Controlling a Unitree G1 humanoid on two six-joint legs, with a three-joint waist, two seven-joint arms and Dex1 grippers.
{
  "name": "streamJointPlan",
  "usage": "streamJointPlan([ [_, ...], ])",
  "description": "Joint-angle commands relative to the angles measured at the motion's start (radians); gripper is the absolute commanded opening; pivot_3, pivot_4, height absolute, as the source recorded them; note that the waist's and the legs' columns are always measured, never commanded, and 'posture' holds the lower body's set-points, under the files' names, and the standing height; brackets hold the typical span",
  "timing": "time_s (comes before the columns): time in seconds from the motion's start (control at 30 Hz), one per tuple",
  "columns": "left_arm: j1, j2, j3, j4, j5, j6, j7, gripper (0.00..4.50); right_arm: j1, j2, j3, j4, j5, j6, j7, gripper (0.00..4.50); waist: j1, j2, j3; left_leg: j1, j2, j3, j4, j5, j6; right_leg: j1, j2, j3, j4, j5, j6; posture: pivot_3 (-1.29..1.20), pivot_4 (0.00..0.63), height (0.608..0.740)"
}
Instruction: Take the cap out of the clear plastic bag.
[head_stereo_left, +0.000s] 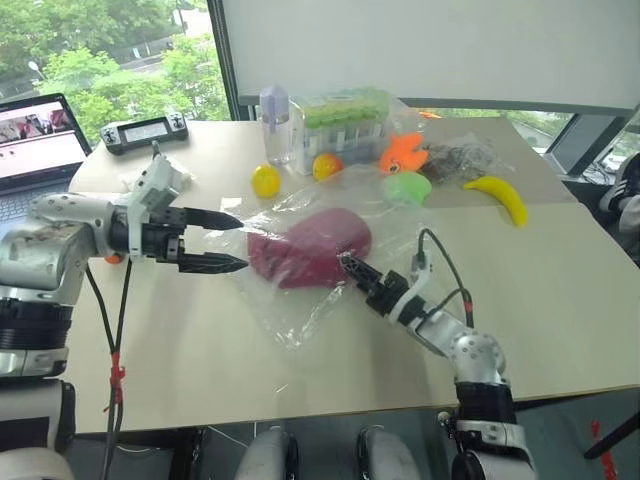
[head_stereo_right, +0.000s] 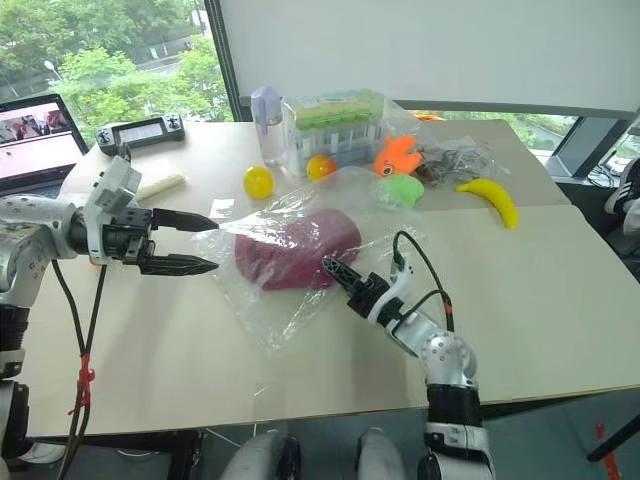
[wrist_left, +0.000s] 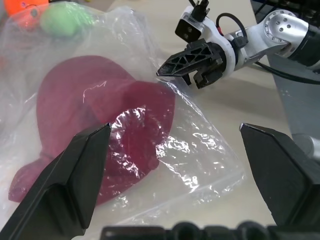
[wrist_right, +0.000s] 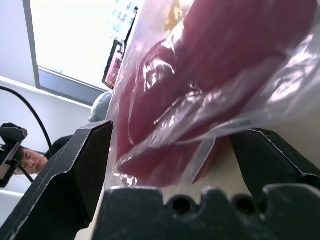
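Right gripper (head_stereo_left: 347, 263) sits low on the table (head_stereo_left: 560, 300), jaws spread and empty, tips at the bag's (head_stereo_left: 290, 310) edge with the cap (head_stereo_left: 310, 247) just beyond them, inside the bag. Left gripper (head_stereo_left: 238, 243), jaws apart and empty, points at the bag's opposite side, just short of it.

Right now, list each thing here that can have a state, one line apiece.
cap: inside the bag, lying on the table.
clear plastic bag: flat on the table, crumpled, cap inside.
left gripper: open, beside the bag's edge, holding nothing.
right gripper: open, at the bag by the cap, nothing gripped.
laptop: open, screen lit.
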Motion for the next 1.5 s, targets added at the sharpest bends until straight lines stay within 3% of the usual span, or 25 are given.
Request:
streamJointPlan([
  [0.03, 0.001, 0.008, 0.025, -0.022, 0.011, -0.028, 0.009, 4.50, 0.006, -0.004, 0.047, 0.026, -0.067, -0.005, 0.029, 3.84, 0.000, 0.000, 0.000, 0.000, 0.000, 0.000, 0.000, 0.000, 0.000, 0.000, 0.000, 0.000, 0.000, 0.000, 0.000, 0.00, 0.150, 0.740],
  [0.3, 0.005, -0.009, 0.012, -0.001, 0.027, -0.063, 0.010, 4.50, 0.035, -0.034, 0.079, -0.005, -0.155, -0.015, 0.063, 1.08, -0.003, -0.001, -0.001, 0.003, 0.001, 0.000, 0.000, 0.000, 0.000, 0.003, 0.000, 0.000, -0.001, 0.000, -0.001, 0.00, 0.150, 0.740],
  [0.4, 0.002, -0.019, 0.005, -0.004, 0.031, -0.064, 0.013, 4.50, 0.057, -0.072, 0.113, -0.076, -0.156, 0.023, 0.103, 0.13, 0.000, -0.001, -0.001, 0.008, 0.003, 0.000, 0.000, 0.000, 0.000, 0.007, 0.001, 0.000, -0.003, 0.000, -0.001, 0.00, 0.150, 0.740],
  [0.43, -0.002, -0.023, 0.002, -0.009, 0.031, -0.057, 0.016, 4.50, 0.069, -0.098, 0.142, -0.116, -0.159, 0.042, 0.126, 0.02, 0.004, -0.001, -0.001, 0.009, 0.003, 0.000, 0.000, 0.000, 0.000, 0.006, 0.001, 0.000, -0.003, 0.001, -0.002, 0.00, 0.150, 0.740],
  [0.57, -0.021, -0.037, -0.009, -0.018, 0.034, -0.038, 0.022, 4.50, 0.104, -0.227, 0.261, -0.265, -0.190, 0.080, 0.240, 0.02, 0.012, -0.001, -0.001, 0.009, 0.004, 0.000, 0.000, 0.000, 0.000, 0.005, 0.001, -0.001, -0.003, 0.001, -0.002, 0.00, 0.150, 0.740],
  [0.67, -0.033, -0.046, -0.016, -0.013, 0.038, -0.034, 0.025, 4.50, 0.117, -0.426, 0.340, -0.383, -0.243, 0.088, 0.373, 0.02, 0.013, -0.001, -0.001, 0.001, 0.003, 0.000, 0.000, 0.000, 0.000, 0.002, 0.001, -0.001, -0.002, 0.001, -0.002, 0.00, 0.150, 0.740],
  [0.77, -0.028, -0.054, -0.019, -0.010, 0.042, -0.041, 0.026, 4.50, 0.086, -0.656, 0.441, -0.333, -0.438, -0.018, 0.468, 0.02, 0.012, 0.000, 0.000, -0.008, 0.000, 0.001, 0.001, 0.000, 0.000, -0.007, 0.000, 0.000, -0.001, 0.000, -0.001, 0.00, 0.150, 0.740],
  [0.87, -0.019, -0.065, -0.023, -0.010, 0.044, -0.047, 0.028, 4.50, -0.035, -0.778, 0.555, -0.063, -0.768, -0.282, 0.383, 0.02, 0.008, 0.000, -0.001, -0.010, 0.000, 0.002, 0.003, 0.000, 0.000, -0.008, 0.000, 0.000, -0.002, 0.000, 0.000, 0.00, 0.150, 0.740],
  [0.93, -0.016, -0.073, -0.025, -0.011, 0.044, -0.049, 0.030, 4.50, -0.163, -0.766, 0.547, 0.162, -0.888, -0.480, 0.256, 0.02, 0.004, -0.001, -0.001, -0.009, 0.000, 0.003, 0.004, -0.002, 0.002, -0.006, 0.000, 0.001, -0.005, 0.000, 0.000, 0.00, 0.150, 0.740],
  [1.03, -0.011, -0.085, -0.030, -0.011, 0.047, -0.054, 0.034, 4.50, -0.323, -0.708, 0.490, 0.405, -0.944, -0.695, 0.127, 0.02, 0.016, -0.001, 0.001, -0.009, -0.002, 0.003, 0.005, 0.003, 0.005, -0.007, -0.002, 0.002, -0.005, 0.001, 0.001, 0.00, 0.150, 0.740],
  [1.17, -0.006, -0.099, -0.038, -0.010, 0.050, -0.061, 0.035, 4.50, -0.435, -0.607, 0.417, 0.605, -0.970, -0.842, 0.031, 0.02, 0.007, -0.002, 0.002, -0.011, -0.002, 0.003, 0.000, 0.013, -0.006, -0.011, -0.001, 0.005, -0.002, 0.002, -0.002, 0.00, 0.150, 0.740],
  [1.33, -0.011, -0.114, -0.045, -0.003, 0.055, -0.068, 0.036, 4.50, -0.443, -0.513, 0.383, 0.686, -0.998, -0.890, -0.002, 0.02, -0.007, -0.002, 0.002, -0.011, -0.001, 0.003, -0.006, 0.014, -0.008, -0.011, 0.001, 0.005, -0.001, 0.002, -0.003, 0.00, 0.150, 0.740],
  [1.5, -0.013, -0.127, -0.048, 0.003, 0.060, -0.076, 0.036, 4.50, -0.395, -0.407, 0.290, 0.687, -0.935, -0.801, -0.059, 0.02, -0.010, -0.002, 0.002, -0.015, -0.001, 0.002, -0.007, 0.012, -0.006, -0.013, 0.000, 0.004, -0.004, 0.001, -0.001, 0.00, 0.150, 0.740],
])
